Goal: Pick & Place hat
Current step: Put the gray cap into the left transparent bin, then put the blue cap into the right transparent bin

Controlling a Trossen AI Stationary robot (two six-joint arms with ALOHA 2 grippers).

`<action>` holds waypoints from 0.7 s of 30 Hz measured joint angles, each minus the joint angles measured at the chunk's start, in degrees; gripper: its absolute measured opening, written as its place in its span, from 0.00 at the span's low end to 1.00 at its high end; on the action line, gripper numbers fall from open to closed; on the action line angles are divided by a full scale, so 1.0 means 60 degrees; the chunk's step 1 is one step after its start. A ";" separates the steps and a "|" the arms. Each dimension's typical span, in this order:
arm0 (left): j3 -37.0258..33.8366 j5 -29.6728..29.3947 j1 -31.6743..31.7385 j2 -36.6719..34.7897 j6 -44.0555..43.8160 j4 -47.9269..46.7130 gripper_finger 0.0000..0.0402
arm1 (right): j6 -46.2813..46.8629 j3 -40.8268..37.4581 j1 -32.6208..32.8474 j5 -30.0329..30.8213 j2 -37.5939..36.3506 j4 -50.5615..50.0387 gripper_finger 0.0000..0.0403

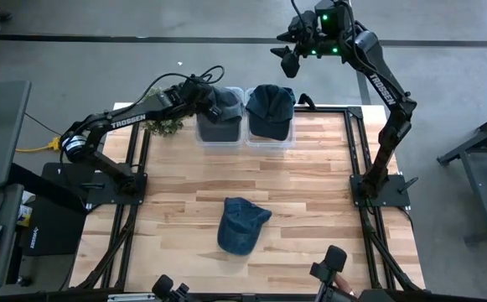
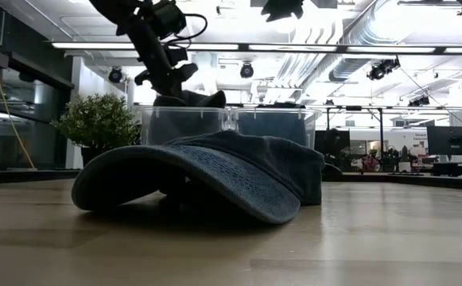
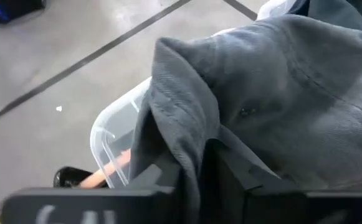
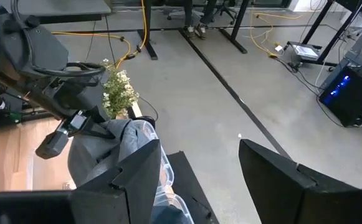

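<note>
The left gripper (image 1: 212,99) is hovering over the left bin (image 1: 219,127), the clear tub at the table's far edge, with a grey hat (image 1: 220,101) draped across its fingers (image 3: 230,171). In the left wrist view a fold of the crown is lying between the two dark fingers, which are standing only slightly apart, so whether they are pinching the cloth or letting it go cannot be told. The hat is sitting on top of that bin, its crown slumping over the rim.

Beside the left bin, the right bin (image 1: 270,136) is already holding a darker cap (image 1: 271,109). A blue denim cap (image 1: 241,225) is lying on the wooden table (image 1: 310,193), well nearer the front edge than the bins, touched by nothing.

The right gripper (image 1: 289,52) is waiting high beyond the right bin, fingers spread and holding nothing.

The hats look light, soft and floppy, and are likely to fold and sag when lifted. The stiffer brim probably offers the surest pinch; the crown would likely bunch and slip.
</note>
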 joint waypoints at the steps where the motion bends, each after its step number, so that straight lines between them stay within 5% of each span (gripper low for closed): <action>1: 0.0000 0.0000 0.0000 0.0000 0.0181 0.0040 0.19 | -0.0036 0.0000 -0.0006 0.0003 0.0000 -0.0002 0.53; 12: 0.1051 -0.0029 0.0000 0.0000 0.0996 -0.0320 0.59 | -0.0311 0.0000 -0.0256 -0.0544 0.0004 -0.0259 0.54; 21: 0.2437 0.0212 -0.0004 0.0000 0.0872 -0.2505 0.67 | -0.0748 0.0000 -0.0453 -0.0652 0.0001 -0.0782 0.54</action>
